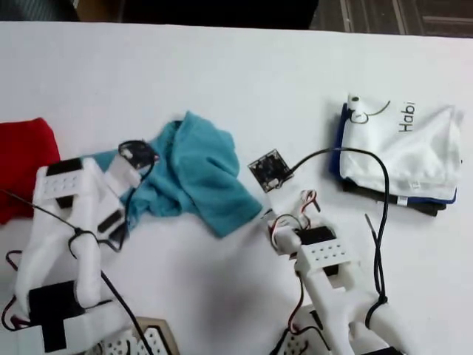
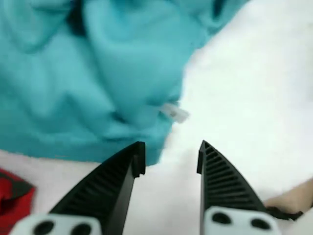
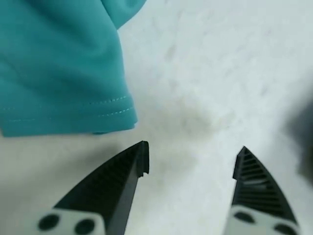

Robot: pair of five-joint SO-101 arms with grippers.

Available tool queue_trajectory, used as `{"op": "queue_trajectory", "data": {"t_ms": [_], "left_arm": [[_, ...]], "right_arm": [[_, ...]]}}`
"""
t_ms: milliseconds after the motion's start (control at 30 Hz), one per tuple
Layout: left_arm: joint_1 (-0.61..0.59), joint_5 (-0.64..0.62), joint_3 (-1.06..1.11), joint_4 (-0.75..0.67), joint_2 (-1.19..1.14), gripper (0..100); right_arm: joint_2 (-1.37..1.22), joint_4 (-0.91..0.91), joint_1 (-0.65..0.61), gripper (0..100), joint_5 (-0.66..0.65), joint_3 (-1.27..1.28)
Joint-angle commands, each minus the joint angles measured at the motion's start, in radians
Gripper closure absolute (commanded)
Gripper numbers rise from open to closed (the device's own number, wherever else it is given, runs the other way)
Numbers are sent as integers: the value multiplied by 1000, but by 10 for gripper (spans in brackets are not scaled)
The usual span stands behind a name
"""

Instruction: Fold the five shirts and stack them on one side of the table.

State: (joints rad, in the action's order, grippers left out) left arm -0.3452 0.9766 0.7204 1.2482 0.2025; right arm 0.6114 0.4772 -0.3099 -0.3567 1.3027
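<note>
Finds the teal shirt [image 1: 196, 170] crumpled on the table [image 1: 244, 81], stretched 10 to 4 o'clock between two released hands: left hand [image 2: 168, 156] nearer, at its 9 o'clock edge, right hand [image 3: 190, 159] just off its 4 o'clock hem.

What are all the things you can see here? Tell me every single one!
Crumpled teal cloth shirt: one, teal, middle of the table, unfolded.
Red cloth shirt: one, red, at the left edge of the high view.
Stack of folded shirts: one stack, white on top with blue and black edges beneath, right side.
White table: one, white, under everything.
Left gripper: one, black, open, at the teal shirt's edge.
Right gripper: one, black, open, over bare table beside the teal shirt's hem.
</note>
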Motion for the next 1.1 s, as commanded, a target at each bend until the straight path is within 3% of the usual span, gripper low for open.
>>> {"op": "queue_trajectory", "data": {"t_ms": [0,167,400,767,833,933,1067], "left_arm": [[14,-11,-15,12,-2,805],[-15,-5,13,-58,-2,805],[-135,126,61,-157,-3,805],[-78,129,147,-213,-3,806],[-81,129,142,-216,-3,840],[-81,126,145,-255,-3,977],[-84,121,140,-270,5,977]], "right_arm": [[33,-19,-2,715,9,-8],[33,-19,-1,715,9,-8],[33,-19,-1,715,9,-8],[33,-19,-1,715,9,-8],[33,-19,-1,715,9,-8],[33,-18,-1,715,5,-8],[44,-18,-2,715,5,-9]]}}
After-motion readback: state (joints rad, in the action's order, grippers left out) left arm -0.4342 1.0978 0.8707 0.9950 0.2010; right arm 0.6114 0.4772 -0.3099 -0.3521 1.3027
